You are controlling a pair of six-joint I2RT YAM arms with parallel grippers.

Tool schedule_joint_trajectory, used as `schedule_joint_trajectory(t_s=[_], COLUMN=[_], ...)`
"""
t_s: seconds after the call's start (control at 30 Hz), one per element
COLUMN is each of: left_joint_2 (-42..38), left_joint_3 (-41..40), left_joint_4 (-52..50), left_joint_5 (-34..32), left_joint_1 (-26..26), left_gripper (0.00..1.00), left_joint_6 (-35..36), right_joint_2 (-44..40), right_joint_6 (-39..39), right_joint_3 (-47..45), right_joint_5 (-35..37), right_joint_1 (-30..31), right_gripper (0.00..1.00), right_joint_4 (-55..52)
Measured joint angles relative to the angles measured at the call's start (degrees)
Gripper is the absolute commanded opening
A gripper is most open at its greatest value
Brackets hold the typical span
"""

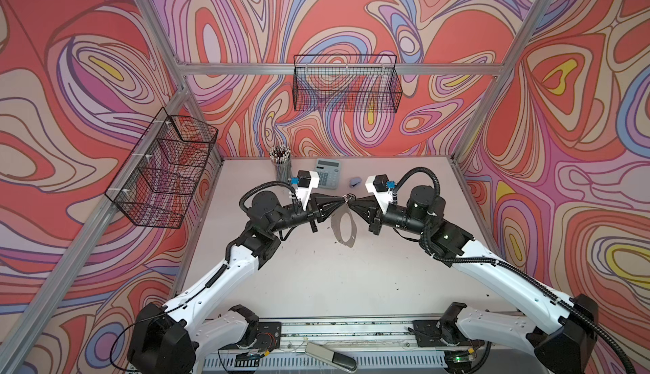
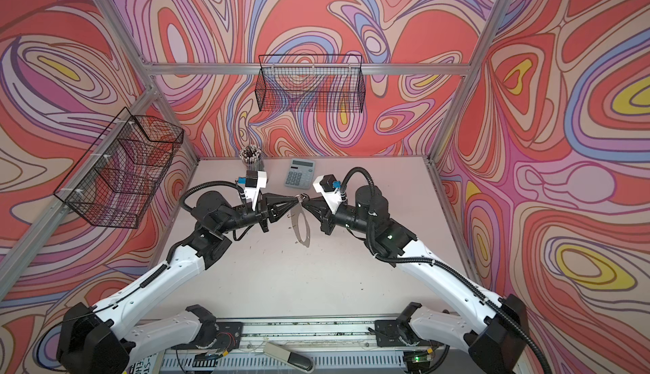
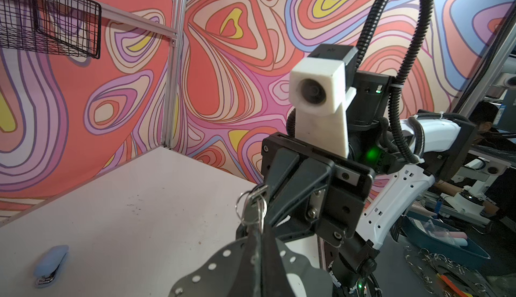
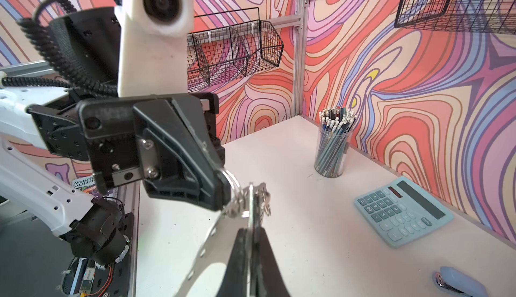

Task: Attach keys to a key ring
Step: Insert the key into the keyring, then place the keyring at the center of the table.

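Observation:
Both grippers meet tip to tip above the middle of the table. My left gripper [image 1: 342,199] [image 3: 258,234] is shut on a silver wire loop [image 3: 242,198] at the top rim of the key ring [image 1: 346,243] [image 2: 304,243]. The key ring is a flat oval band with a dotted rim, and it hangs free below the jaws, above the table. My right gripper [image 1: 352,200] [image 4: 251,230] is shut on a thin silver piece seen edge-on among the loops, which looks like the key [image 4: 252,198]. In the right wrist view the band [image 4: 220,234] slants away beside the fingers.
At the back of the table stand a cup of pencils [image 1: 280,163], a pale blue calculator [image 1: 329,173] and a small blue stapler [image 1: 356,181]. Black wire baskets hang on the left wall [image 1: 165,168] and the back wall [image 1: 346,84]. Aluminium posts frame the corners.

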Motion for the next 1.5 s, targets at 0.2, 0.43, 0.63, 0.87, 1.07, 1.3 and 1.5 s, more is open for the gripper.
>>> schedule_joint_trajectory(t_s=[0.2,0.43,0.63,0.87,1.07,1.3,1.5], left_joint_2=[0.1,0.0,-1.5,-11.9,-21.3,-26.6,-26.6], left_joint_3=[0.8,1.0,1.0,-1.5,-3.8,-7.1,-7.5], left_joint_4=[-3.7,-8.0,-12.5,-14.8,-16.7,-18.2,-18.6], left_joint_5=[0.0,-1.6,-7.4,-20.5,-31.8,-39.1,-41.9], left_joint_1=[0.0,0.0,0.0,0.0,0.0,0.0,0.0], left_gripper=[0.00,0.44,0.60,0.69,0.74,0.76,0.76], left_joint_6=[2.0,4.9,6.8,7.9,9.7,11.0,11.4], right_joint_2=[0.0,0.0,2.3,11.1,21.3,35.5,43.9], right_joint_6=[-1.9,-3.7,-4.2,-3.5,-2.7,-3.4,-5.3], right_joint_3=[1.8,3.5,6.3,6.6,7.0,15.3,20.8], right_joint_5=[2.8,7.0,12.4,14.7,14.8,15.0,15.3], right_joint_1=[0.1,0.2,0.2,0.2,0.2,0.2,0.2], right_gripper=[0.00,0.00,0.00,0.00,0.00,0.00,0.00], right_joint_4=[-3.6,-8.2,-11.1,-10.4,-4.8,2.4,9.1])
